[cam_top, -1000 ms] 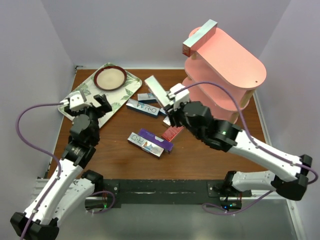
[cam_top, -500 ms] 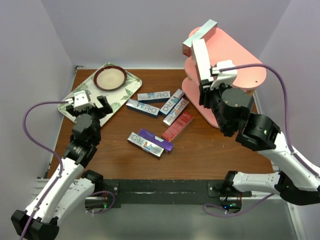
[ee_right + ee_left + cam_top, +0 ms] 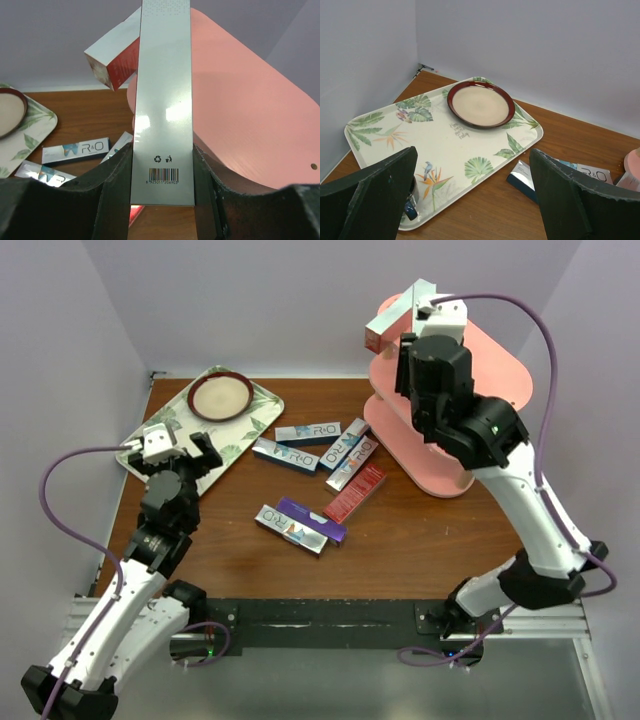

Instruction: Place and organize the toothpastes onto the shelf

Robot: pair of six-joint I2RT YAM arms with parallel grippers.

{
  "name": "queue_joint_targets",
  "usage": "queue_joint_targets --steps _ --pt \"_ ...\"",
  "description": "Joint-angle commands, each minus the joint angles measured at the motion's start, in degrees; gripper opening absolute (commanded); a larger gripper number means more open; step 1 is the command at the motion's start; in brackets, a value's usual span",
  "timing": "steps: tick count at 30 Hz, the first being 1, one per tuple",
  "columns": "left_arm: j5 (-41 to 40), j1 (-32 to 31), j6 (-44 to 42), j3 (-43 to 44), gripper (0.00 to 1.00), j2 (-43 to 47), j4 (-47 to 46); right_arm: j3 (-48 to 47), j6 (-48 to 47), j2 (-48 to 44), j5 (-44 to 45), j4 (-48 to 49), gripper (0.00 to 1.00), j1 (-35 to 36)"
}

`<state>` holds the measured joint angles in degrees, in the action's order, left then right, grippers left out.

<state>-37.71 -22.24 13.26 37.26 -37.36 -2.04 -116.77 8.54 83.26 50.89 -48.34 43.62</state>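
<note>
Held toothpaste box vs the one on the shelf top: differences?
Grip: held box is clamped in the right gripper; shelf box lies free on top of the shelf.
Look: held box shows a plain silver face with a barcode; shelf box shows red and white sides.
Pose: held box points straight away from the wrist camera; shelf box sits angled, one end overhanging the edge.
Both are long slim cartons.

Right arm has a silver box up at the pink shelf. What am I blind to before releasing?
- Most of the lower tiers of the pink three-tier shelf: top external, covered by its top board and the right arm.
- Far end of the held silver cardboard box: right wrist, cut off by the top edge.
- Small dark-blue object on the leaf-patterned tray: left wrist, mostly behind one finger of the left gripper.
</note>
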Motion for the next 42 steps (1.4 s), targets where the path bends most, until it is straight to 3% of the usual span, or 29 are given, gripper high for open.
queue_joint_targets --steps 1,9,18,23,27,30,36,42 --pt "-1.93 0.09 -0.16 0.45 1.00 0.71 -1.21 -10.82 6.39 5.57 -2.99 -4.48 0.00 -4.06" --pt "-0.61 0.09 1.07 0.54 1.00 1.07 -0.15 -12.52 11.85 11.22 -10.72 -8.08 0.04 -12.93" --pt "0.45 0.18 1.16 0.80 1.00 0.71 -0.15 -12.16 15.63 12.53 -10.82 -6.60 0.05 -15.67" --pt "0.45 0.09 1.16 0.71 1.00 0.63 -0.07 -12.78 16.78 13.77 -11.34 -6.60 0.21 -16.11" --pt "0.62 0.09 1.16 0.80 1.00 0.63 -0.07 -10.94 16.87 12.80 -13.18 -4.75 0.49 -16.11" --pt "0.80 0.09 1.16 0.80 1.00 0.54 -0.07 -10.67 16.87 12.45 -13.98 -4.40 0.59 -16.19" --pt "1.24 0.09 1.25 0.80 1.00 0.36 -0.15 -8.83 16.78 10.69 -16.17 -2.99 0.69 -16.11" --pt "1.50 0.09 1.33 0.80 1.00 0.36 -0.15 -5.67 17.39 8.32 -18.98 -1.68 0.69 -16.19"
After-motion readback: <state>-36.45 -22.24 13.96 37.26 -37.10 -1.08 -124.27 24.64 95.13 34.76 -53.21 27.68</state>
